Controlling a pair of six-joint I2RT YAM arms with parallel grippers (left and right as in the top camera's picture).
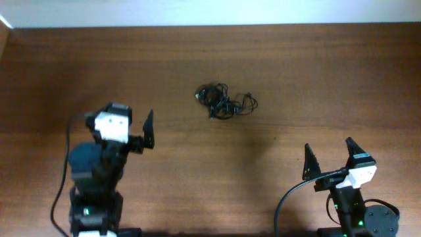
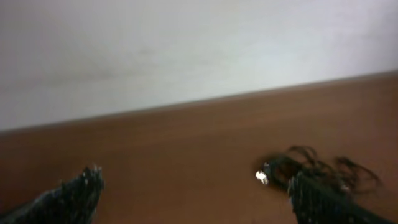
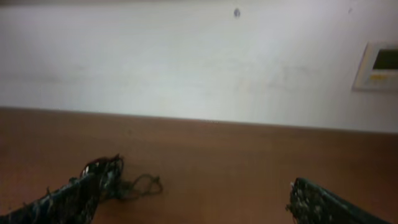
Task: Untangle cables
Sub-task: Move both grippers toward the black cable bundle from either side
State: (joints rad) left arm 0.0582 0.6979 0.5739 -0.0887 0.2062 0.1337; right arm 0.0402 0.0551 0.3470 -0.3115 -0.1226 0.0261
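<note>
On the brown wooden table point(image 1: 263, 59), a little toward its far edge and roughly midway between the two arms: one clump of cables point(image 1: 225, 102), thin black cords knotted tightly on its left side, with looser loops trailing out to the right. Lying flat on the wood, touching nothing else, well apart from both grippers. One small pale plug point(image 2: 262, 177) shows at the left edge of the clump in the left wrist view; the other connectors are too small or blurred to count. Left gripper point(image 2: 196, 199): near the left front of the table, fingers spread wide apart, nothing between them; in its own camera the right finger point(image 2: 323, 199) overlaps the near side of the clump in the picture, while the overhead view shows it clear of the cords. Right gripper point(image 1: 327, 148): near the right front of the table, its two dark pointed fingers likewise spread wide and holding nothing, aimed toward the far edge; in its own camera the left finger point(image 3: 74, 196) stands in front of the clump, with one loose loop visible beside it. One thicker black cable point(image 1: 289, 197) curves away from the right arm at the front edge. Pale wall point(image 3: 186, 62) behind the table's far edge, carrying one small white panel point(image 3: 378, 65) at upper right.
</note>
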